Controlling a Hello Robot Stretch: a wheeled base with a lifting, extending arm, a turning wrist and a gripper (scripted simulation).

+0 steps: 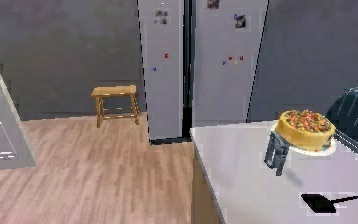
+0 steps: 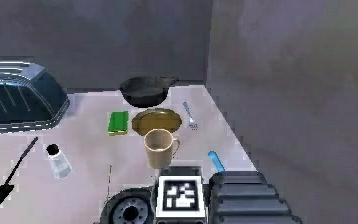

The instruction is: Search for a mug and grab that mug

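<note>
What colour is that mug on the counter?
Tan, a light beige. The mug shows best in the arm side view.

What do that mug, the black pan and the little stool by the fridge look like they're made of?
The mug looks like ceramic: plain even tan, thick wall, mostly matte, though plastic can't be ruled out. The pan looks like cast iron or dark coated metal: flat black with a dull finish. The stool looks like wood: warm light brown, matte, with straight legs.
</note>
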